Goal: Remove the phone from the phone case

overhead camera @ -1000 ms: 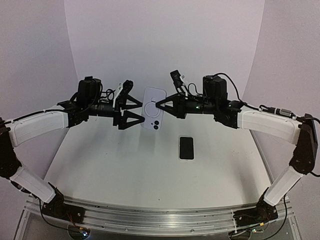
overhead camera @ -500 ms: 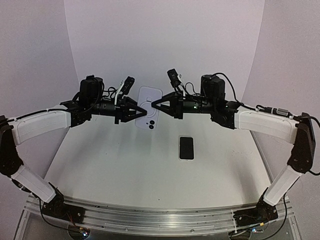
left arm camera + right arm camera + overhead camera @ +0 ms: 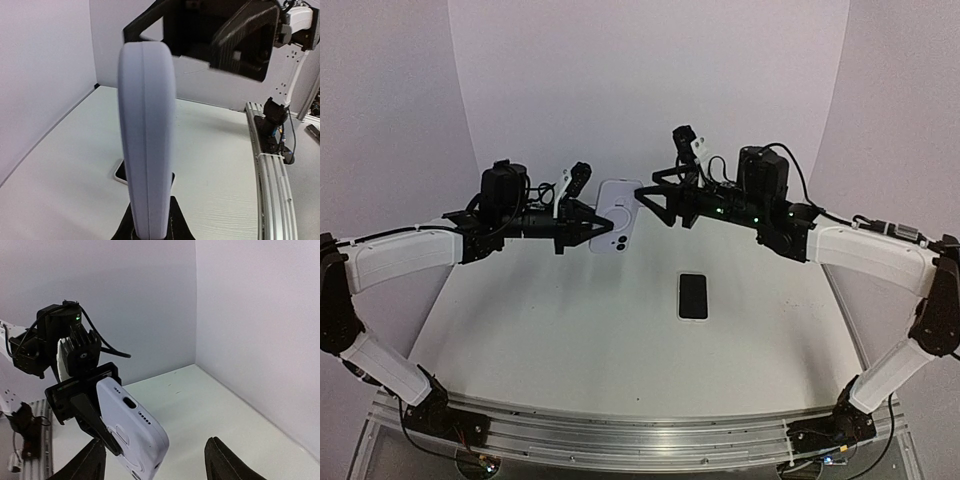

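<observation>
Pale lilac phone case (image 3: 613, 216), rounded corners

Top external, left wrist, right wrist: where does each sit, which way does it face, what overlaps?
Top external: above and behind the bases, looking down and forward over the table. Both arms show, with the left hand shut on the phone case, the right hand open beside it, and the phone flat on the table.
Left wrist: looks along its own fingers toward the right arm, with the case edge-on.
Right wrist: looks past its own fingertips toward the left arm.
Shared: both wrist views show the case and the opposite hand.
</observation>
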You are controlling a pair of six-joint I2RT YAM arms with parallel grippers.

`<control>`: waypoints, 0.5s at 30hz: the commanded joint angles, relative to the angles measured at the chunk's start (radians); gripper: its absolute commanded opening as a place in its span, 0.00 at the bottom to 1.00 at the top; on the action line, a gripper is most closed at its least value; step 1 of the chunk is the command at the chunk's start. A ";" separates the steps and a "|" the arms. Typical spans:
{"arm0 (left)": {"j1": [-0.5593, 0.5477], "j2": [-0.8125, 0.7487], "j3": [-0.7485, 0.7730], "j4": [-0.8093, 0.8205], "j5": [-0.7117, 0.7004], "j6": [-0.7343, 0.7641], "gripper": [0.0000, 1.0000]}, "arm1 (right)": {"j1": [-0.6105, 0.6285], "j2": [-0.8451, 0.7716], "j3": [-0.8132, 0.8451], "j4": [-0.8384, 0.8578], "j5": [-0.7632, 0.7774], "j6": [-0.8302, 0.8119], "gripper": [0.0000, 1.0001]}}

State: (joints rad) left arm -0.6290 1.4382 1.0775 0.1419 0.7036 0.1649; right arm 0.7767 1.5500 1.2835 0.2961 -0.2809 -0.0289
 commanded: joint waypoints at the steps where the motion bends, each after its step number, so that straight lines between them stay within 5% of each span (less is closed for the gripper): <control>1: -0.008 -0.073 -0.018 0.155 -0.087 0.139 0.00 | 0.037 -0.066 -0.019 0.014 0.075 -0.245 0.66; 15: -0.017 -0.091 -0.031 0.146 -0.033 0.179 0.00 | 0.041 0.023 0.064 -0.012 0.061 -0.399 0.53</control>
State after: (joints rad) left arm -0.6411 1.4121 1.0355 0.1921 0.6521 0.3143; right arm 0.8188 1.5523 1.2926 0.2748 -0.2204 -0.3841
